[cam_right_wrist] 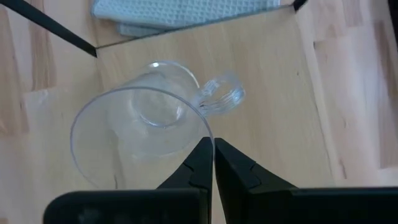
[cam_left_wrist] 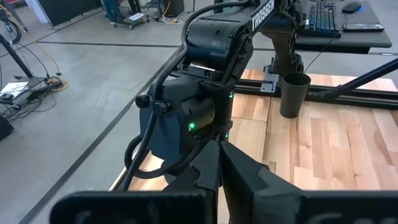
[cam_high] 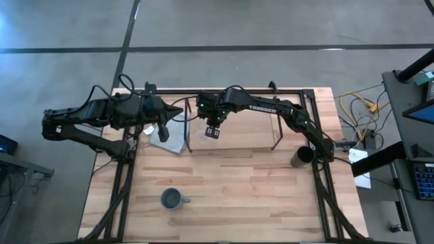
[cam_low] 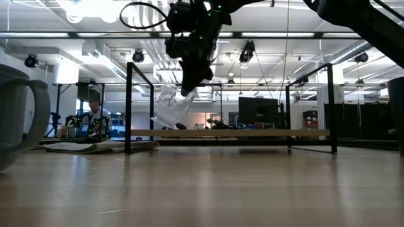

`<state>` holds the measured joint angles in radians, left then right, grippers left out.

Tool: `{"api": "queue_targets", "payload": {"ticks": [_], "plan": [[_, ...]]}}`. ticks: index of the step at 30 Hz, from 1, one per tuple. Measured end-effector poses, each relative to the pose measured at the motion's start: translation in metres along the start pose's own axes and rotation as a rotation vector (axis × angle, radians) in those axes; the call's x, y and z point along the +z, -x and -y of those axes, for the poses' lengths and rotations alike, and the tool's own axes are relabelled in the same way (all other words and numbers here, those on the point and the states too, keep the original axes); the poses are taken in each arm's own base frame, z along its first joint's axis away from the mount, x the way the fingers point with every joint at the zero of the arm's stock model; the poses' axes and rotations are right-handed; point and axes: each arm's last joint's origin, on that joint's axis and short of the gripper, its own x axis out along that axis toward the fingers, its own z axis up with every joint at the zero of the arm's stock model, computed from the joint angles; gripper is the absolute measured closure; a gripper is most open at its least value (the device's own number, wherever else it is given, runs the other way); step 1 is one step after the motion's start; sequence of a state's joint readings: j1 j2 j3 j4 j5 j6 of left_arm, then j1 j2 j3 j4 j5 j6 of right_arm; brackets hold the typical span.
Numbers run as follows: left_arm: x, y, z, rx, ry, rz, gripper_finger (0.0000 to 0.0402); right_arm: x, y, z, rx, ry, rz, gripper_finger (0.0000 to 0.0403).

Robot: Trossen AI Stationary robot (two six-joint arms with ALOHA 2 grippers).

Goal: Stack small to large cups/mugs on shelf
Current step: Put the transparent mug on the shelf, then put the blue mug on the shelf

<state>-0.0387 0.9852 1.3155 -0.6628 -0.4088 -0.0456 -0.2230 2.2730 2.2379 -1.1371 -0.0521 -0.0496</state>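
Pinching the rim of the small clear cup (cam_right_wrist: 146, 127) between fingers pressed together: right gripper (cam_right_wrist: 213, 163), raised over the shelf's (cam_high: 234, 139) left end, cup hanging tilted above the board in the low view (cam_low: 172, 106). Parked high above the grey folded cloth (cam_high: 169, 133) at the shelf's left: left gripper (cam_high: 163, 132), fingers together on nothing. Standing well apart: blue-grey mug (cam_high: 171, 198) near the front of the table (cam_high: 237, 196), dark cup (cam_high: 302, 157) by the right edge.
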Motion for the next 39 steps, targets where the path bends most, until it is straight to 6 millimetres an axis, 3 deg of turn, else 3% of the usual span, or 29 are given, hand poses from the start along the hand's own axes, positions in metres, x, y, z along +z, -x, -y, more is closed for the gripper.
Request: {"api": "queue_targets", "payload": {"ticks": [8,19,28,34,39], "plan": [[0.0,0.0,0.0,0.0,0.0,0.0,0.0401,0.004,0.005,0.001,-0.003,0.006,0.033,0.0391],[0.003,0.002,-0.001,0.0,0.008,0.015,0.0401,0.004,0.004,0.002,-0.005,-0.012,0.041,0.0321],[0.004,0.003,-0.001,-0.001,0.014,0.03,0.0401,0.004,0.007,0.002,-0.001,-0.106,0.042,0.031],[0.003,0.003,-0.001,-0.001,0.012,0.026,0.0401,-0.005,0.035,-0.01,0.031,-0.15,0.002,0.032],[-0.006,0.003,-0.001,0.001,0.007,-0.061,0.0401,-0.018,0.062,-0.035,0.175,-0.197,-0.083,0.0335]]}}
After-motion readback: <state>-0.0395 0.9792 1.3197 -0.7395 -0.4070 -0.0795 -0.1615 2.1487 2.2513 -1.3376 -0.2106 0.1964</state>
